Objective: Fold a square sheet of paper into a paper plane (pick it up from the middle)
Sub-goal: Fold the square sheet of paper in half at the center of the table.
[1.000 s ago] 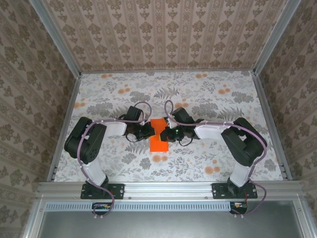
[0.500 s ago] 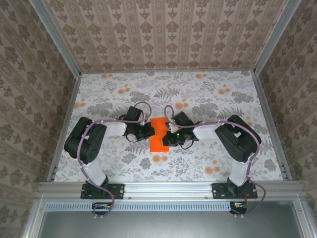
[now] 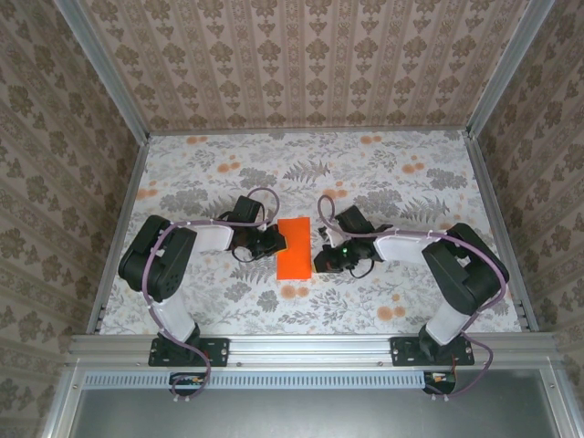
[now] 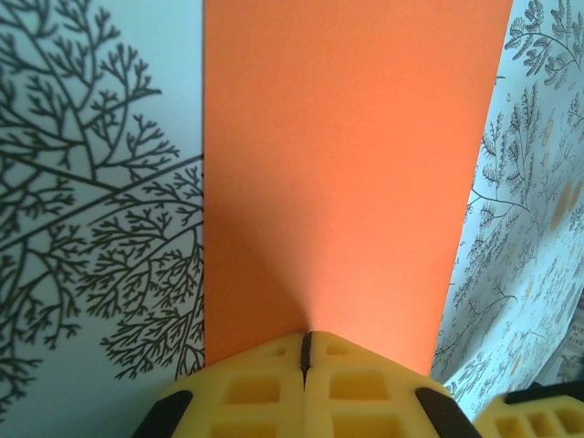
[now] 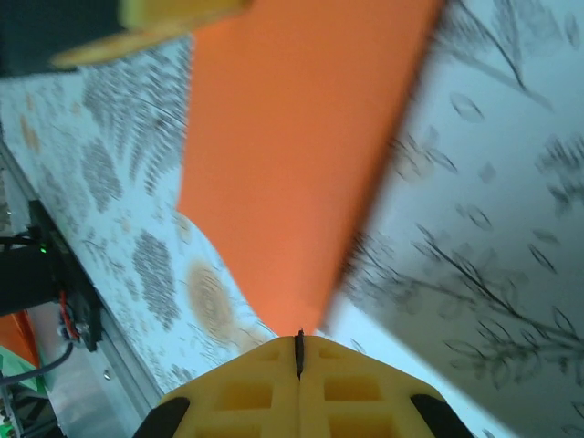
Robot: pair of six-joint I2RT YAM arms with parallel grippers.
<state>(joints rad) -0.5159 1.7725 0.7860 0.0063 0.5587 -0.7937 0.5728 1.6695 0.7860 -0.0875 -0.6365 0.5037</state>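
The square sheet of paper (image 3: 294,248) lies flat mid-table as a bright orange upright rectangle. My left gripper (image 3: 276,240) is shut, its tips resting on the sheet's left edge. In the left wrist view the yellow fingers (image 4: 265,383) meet at a thin dark seam with the paper (image 4: 347,164) stretching ahead of my left gripper (image 4: 306,339). My right gripper (image 3: 321,259) is shut beside the sheet's lower right edge. In the blurred right wrist view a corner of the paper (image 5: 292,155) reaches the closed tips of my right gripper (image 5: 299,339).
The floral-print tabletop (image 3: 392,182) is ringed by patterned walls (image 3: 310,64) on three sides. An aluminium rail (image 3: 310,345) runs along the front edge. Both arms are folded low on either side of the sheet.
My right gripper has slid right off the top of the paper to its lower right edge. The sheet now shows as a full rectangle. The left arm has stayed put.
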